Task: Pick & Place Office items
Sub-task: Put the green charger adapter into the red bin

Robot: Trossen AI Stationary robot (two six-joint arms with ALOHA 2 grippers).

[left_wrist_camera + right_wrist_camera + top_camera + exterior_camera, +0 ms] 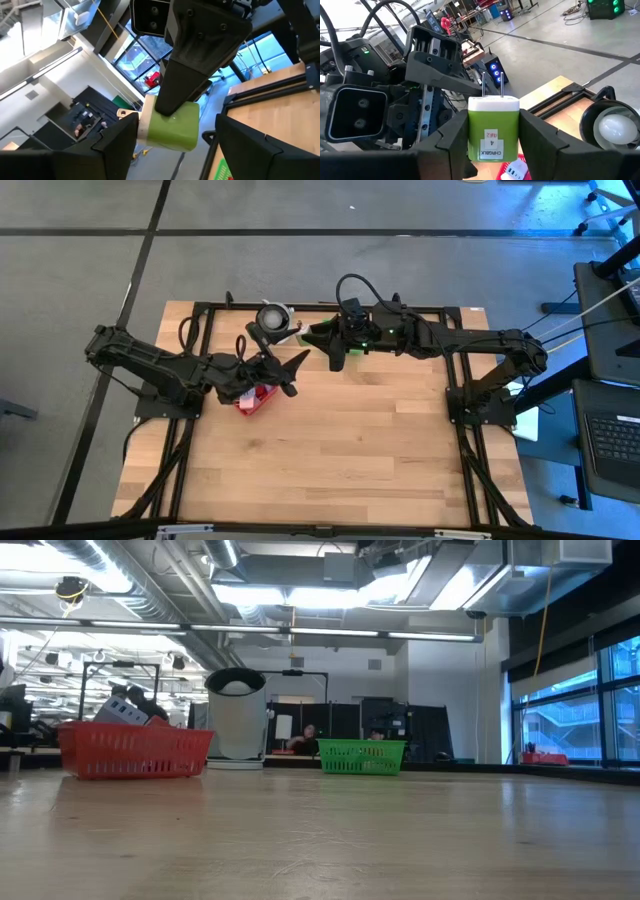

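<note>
A green charger block (493,132) with a white end and two metal prongs (492,82) sits in my right gripper (494,122), which reaches in from the table's right (335,356). The left wrist view shows the same block (175,129) in the air. My left gripper (177,125) is open and faces the block from a short way off, above the red mesh basket (255,398). A pale grey item (120,710) sticks up out of that basket (135,752). The green basket (362,756) stands farther right, near the far edge. My right gripper pinches the green charger block between its two fingers, one finger (457,132) on each of two opposite sides of the green body (476,142). The white pronged end points away from the wrist. The block is lifted clear of the table and both baskets.
A white cylinder with a dark top (235,715) stands between the two baskets near the far edge (272,317). The near half of the wooden table (340,450) is bare. Black frame rails (460,430) run along the table's sides.
</note>
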